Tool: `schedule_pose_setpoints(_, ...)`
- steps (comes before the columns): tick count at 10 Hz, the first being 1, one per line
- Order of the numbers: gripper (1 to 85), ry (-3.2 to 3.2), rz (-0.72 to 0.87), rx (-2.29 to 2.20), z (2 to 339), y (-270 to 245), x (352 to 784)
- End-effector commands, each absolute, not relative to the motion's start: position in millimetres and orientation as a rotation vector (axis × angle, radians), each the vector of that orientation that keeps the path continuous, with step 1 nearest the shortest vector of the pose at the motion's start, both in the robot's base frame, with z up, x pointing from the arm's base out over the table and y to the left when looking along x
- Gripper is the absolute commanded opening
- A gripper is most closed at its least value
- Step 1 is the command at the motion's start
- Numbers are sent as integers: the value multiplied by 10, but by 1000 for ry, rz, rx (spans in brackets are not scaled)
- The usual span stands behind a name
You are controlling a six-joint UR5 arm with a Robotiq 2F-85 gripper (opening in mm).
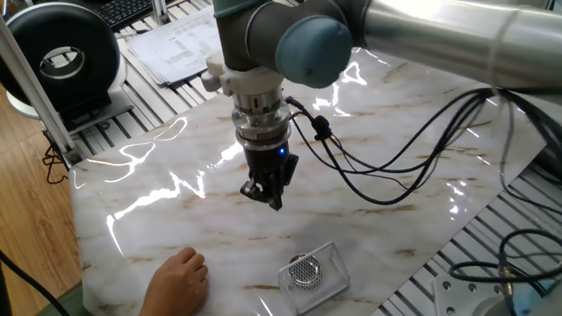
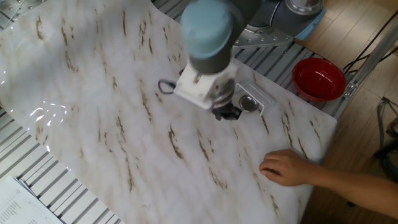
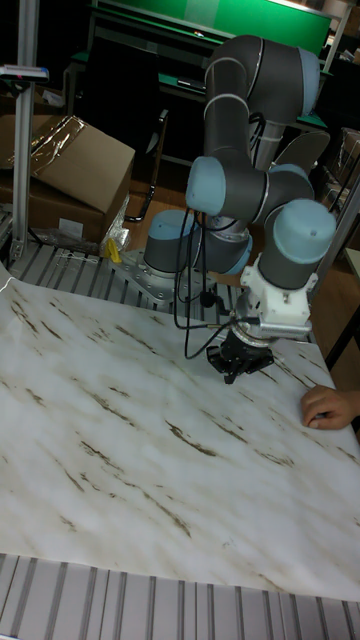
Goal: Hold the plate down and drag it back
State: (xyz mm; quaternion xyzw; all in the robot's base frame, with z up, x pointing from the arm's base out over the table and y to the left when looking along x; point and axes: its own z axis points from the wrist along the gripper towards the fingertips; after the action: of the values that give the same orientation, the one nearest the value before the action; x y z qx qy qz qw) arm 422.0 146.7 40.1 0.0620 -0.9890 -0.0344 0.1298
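Wide bare marble table (image 1: 158, 189) open on the far side of the robot's hand (image 1: 267, 195). Nearer the edge, room pinched: clear tray (image 1: 329, 263) holding the plate (image 1: 304, 269), a person's hand (image 1: 180, 276) resting just beside it. Red bowl (image 2: 319, 79) off the table's corner. Cables (image 1: 395, 158) sagging low over the surface.

One arm, carrying one gripper (image 1: 267, 196) with three fingers. One plate (image 1: 304, 269), sitting in one clear tray (image 1: 334, 263), near the gripper on the side toward the table edge. One human hand (image 1: 180, 276) resting on the marble sheet (image 1: 395, 219), off to the gripper's side. One red bowl (image 2: 319, 79) beyond the tray, well apart from the gripper. One round black fan (image 1: 57, 61) and one stack of papers (image 1: 176, 44) behind the arm. One cardboard box (image 3: 70, 160) far behind, past the table.
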Motion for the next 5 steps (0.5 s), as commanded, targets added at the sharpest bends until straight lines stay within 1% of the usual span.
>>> schedule_pose_setpoints(1, 13, -2734, -223, 177, 366, 1607, 3989)
schedule_pose_setpoints(5, 13, -2657, -292, 201, 345, 1577, 3728)
